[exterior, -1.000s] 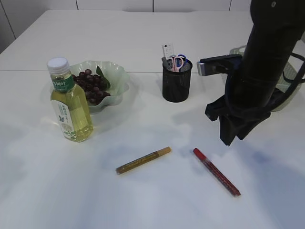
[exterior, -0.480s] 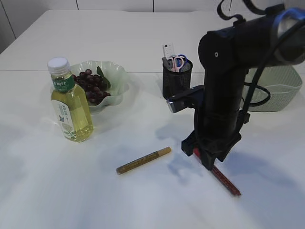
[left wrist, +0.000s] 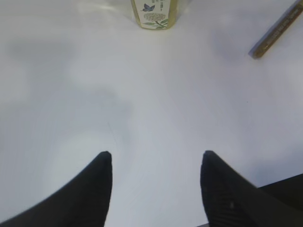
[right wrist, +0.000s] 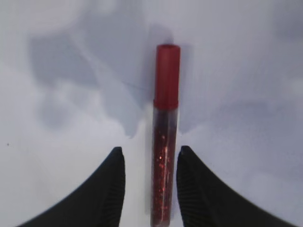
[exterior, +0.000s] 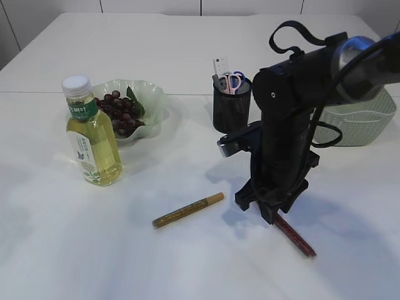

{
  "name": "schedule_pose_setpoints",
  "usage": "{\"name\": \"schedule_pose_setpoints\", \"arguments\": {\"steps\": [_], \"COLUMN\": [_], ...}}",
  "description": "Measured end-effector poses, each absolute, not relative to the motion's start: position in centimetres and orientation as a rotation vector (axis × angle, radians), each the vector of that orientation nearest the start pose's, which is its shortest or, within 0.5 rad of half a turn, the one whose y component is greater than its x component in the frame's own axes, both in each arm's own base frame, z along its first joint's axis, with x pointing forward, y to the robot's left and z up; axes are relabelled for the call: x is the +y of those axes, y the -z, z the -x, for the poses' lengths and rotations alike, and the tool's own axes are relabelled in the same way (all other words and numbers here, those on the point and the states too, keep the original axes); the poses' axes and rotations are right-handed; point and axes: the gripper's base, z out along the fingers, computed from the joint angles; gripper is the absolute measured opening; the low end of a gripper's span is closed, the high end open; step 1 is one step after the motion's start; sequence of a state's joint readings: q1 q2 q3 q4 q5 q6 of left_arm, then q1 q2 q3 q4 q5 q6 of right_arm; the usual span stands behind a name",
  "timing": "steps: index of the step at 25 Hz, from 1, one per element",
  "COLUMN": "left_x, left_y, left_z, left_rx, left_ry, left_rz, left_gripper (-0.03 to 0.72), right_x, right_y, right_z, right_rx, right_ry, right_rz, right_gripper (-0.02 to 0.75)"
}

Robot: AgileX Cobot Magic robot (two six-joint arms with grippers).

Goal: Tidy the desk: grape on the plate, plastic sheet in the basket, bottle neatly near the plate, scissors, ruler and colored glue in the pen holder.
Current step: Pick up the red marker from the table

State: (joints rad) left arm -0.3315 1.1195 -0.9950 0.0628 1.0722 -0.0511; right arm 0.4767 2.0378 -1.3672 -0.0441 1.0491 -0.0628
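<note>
Now red glue tube (right wrist: 163, 156) between right hand (right wrist: 147, 156) fingers

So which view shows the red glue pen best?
The right wrist view: the red glue pen lies full length between the open right gripper fingers. The exterior view shows only its lower end behind the arm; the left wrist view misses it.

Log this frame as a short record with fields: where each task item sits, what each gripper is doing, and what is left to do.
grapes: on the plate
bottle: upright, beside the plate
scissors and ruler: in the pen holder
basket: far right, contents not visible
gold glue pen: flat on the table
red glue pen: flat on the table, between the right gripper's open fingers
right gripper: straddling the red pen, not closed on it
left gripper: open over bare table
remaining: both glue pens into the pen holder
</note>
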Motion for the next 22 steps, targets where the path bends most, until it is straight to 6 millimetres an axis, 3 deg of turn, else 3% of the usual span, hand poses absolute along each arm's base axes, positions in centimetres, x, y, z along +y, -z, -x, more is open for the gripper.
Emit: {"name": "schedule_pose_setpoints", "arguments": {"steps": [9, 22], "left_x": [-6.1, -6.1], "left_y": [-32.5, -32.5], "left_z": [-19.3, -19.3], "left_rx": [2.654, 2.655], "left_ry": [0.036, 0.028], "left_rz": [-0.397, -0.400], "left_gripper": [0.434, 0.434], "right_x": [17.1, 17.0], "right_y": [-12.5, -12.4], "right_z": [-34.0, -34.2], "right_rx": [3.090, 3.074], "right_ry": [0.105, 0.118], "right_rz": [0.905, 0.913], "right_gripper": [0.300, 0.300]}}
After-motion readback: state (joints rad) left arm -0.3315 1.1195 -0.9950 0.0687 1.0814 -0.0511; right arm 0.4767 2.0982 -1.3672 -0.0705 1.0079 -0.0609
